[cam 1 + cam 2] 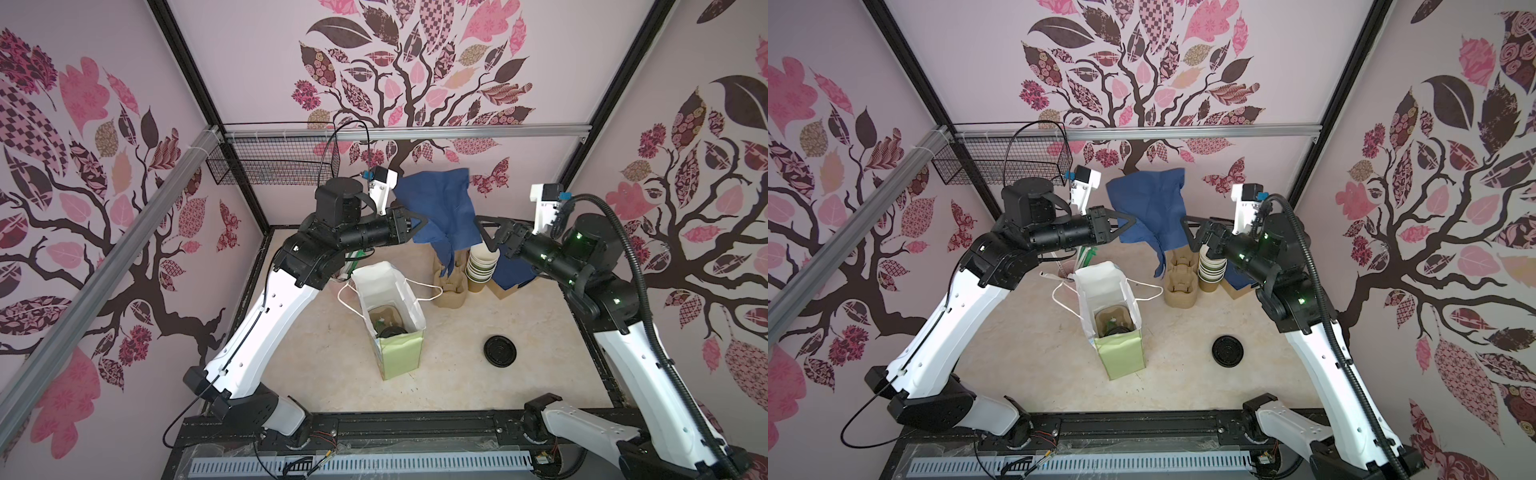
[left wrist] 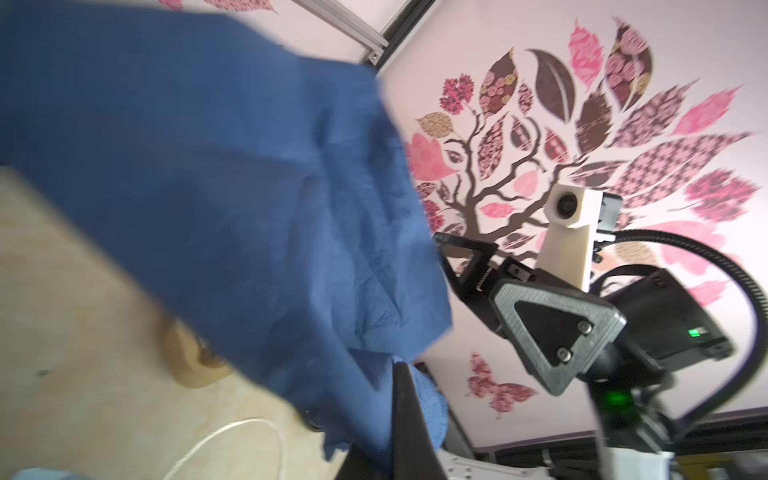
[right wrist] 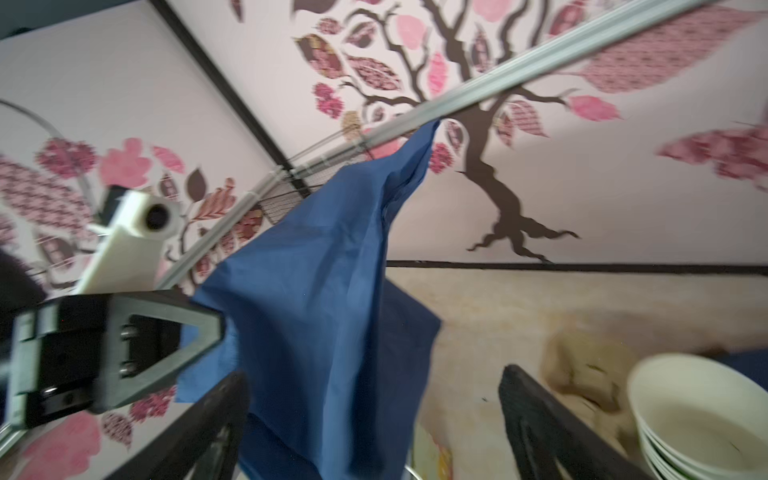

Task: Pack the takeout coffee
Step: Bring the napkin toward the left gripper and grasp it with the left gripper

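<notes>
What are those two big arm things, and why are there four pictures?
They are two robot arms. Two pictures look down from above; two come from little cameras on the arms' wrists. Each arm ends in a gripper, like two fingers. The left gripper is pinched shut on a blue cloth, holding it up. The right gripper is open beside it, holding nothing. On the table stands a paper bag with the takeout coffee inside. Nearby are a loose black lid and a stack of cups.
</notes>
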You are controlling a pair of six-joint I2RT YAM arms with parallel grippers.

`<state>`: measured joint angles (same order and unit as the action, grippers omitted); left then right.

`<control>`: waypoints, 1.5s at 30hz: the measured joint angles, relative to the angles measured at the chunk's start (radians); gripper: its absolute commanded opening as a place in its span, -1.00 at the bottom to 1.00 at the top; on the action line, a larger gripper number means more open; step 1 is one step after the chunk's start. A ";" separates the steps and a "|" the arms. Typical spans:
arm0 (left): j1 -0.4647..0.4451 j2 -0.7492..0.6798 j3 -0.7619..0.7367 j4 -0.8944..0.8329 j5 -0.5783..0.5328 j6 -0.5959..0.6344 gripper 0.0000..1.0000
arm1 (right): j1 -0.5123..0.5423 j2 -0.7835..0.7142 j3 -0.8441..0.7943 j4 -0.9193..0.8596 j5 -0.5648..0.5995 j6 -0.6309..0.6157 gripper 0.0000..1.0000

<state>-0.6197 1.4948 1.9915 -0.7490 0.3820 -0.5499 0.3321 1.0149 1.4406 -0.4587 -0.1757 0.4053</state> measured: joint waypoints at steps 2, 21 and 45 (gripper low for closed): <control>0.000 0.000 0.053 -0.069 -0.024 0.114 -1.00 | 0.000 -0.024 0.028 -0.089 0.083 -0.063 0.94; 0.010 -0.100 0.049 -0.096 0.074 0.249 -1.00 | 0.234 0.220 0.205 0.055 -0.451 -0.597 0.86; 0.010 -0.179 -0.105 0.003 0.179 0.341 0.07 | 0.314 0.260 0.154 0.096 -0.417 -0.673 -1.00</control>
<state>-0.6102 1.3159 1.8870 -0.7464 0.5610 -0.2092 0.6456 1.2751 1.5951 -0.3626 -0.5926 -0.2680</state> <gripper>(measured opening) 0.269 0.056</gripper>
